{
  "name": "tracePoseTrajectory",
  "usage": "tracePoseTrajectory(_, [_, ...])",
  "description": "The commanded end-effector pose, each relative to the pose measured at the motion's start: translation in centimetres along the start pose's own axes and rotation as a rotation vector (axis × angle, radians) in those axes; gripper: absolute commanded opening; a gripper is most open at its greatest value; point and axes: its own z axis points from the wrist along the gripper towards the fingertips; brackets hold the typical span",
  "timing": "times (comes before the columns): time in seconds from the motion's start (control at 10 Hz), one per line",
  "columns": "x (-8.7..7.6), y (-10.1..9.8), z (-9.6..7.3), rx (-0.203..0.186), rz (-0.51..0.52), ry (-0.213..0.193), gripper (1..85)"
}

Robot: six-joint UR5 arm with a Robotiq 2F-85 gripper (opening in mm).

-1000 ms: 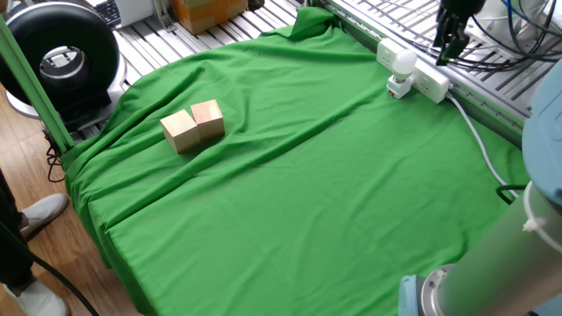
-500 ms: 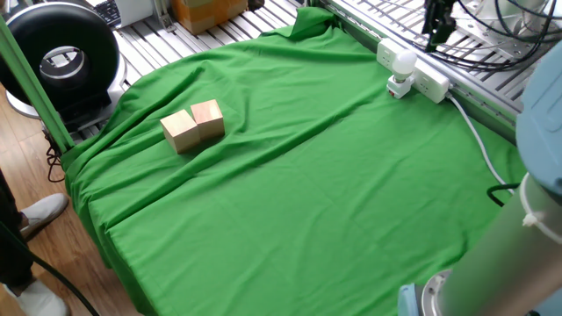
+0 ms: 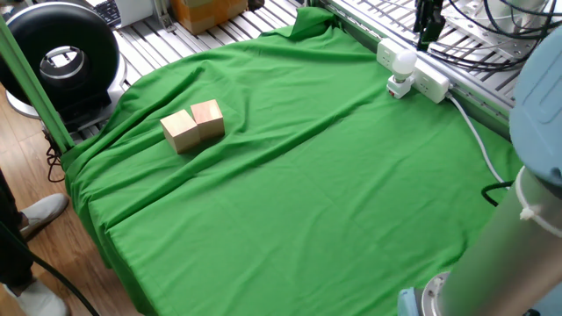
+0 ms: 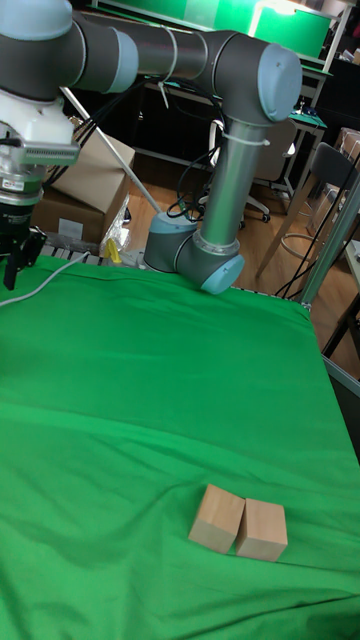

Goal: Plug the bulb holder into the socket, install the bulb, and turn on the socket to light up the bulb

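- The socket (image 3: 413, 72), a long white strip, lay at the far right edge of the green cloth (image 3: 290, 175) on the worktop, with its white cable (image 3: 479, 140) running down the right side.
- The bulb holder (image 3: 399, 86) sat plugged into the socket, and the bulb (image 3: 403, 62) stood screwed into it, upright; it did not look lit.
- The hand (image 3: 426, 26) hung above the strip, just behind the bulb, touching nothing and carrying nothing. Its fingers seemed close together, but I could not tell for sure how wide they were.
- In my judgement the switch remained; it needs a short firm push from a fingertip.
- The bulb dome is probably light, smooth and fragile, so it is better held at its body.
- Two wooden blocks (image 3: 193, 125) lay side by side on the left.
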Motion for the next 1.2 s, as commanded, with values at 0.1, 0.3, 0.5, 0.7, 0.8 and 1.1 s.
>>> tracePoseTrajectory(0.1, [-2.2,-4.0,0.3,-0.021,-0.113,-0.007,55.3])
tracePoseTrajectory(0.3, [-3.5,-3.8,0.9,-0.051,-0.179,-0.022,56.3])
tracePoseTrajectory(0.5, [-4.1,-3.5,1.8,-0.059,-0.276,0.001,56.3])
tracePoseTrajectory(0.7, [-3.6,-2.2,2.5,-0.104,-0.324,0.023,56.3])
tracePoseTrajectory(0.8, [-3.4,-1.4,2.8,-0.130,-0.333,0.018,57.3])
tracePoseTrajectory(1.1, [-2.2,-3.0,3.5,-0.080,-0.416,0.046,60.3])
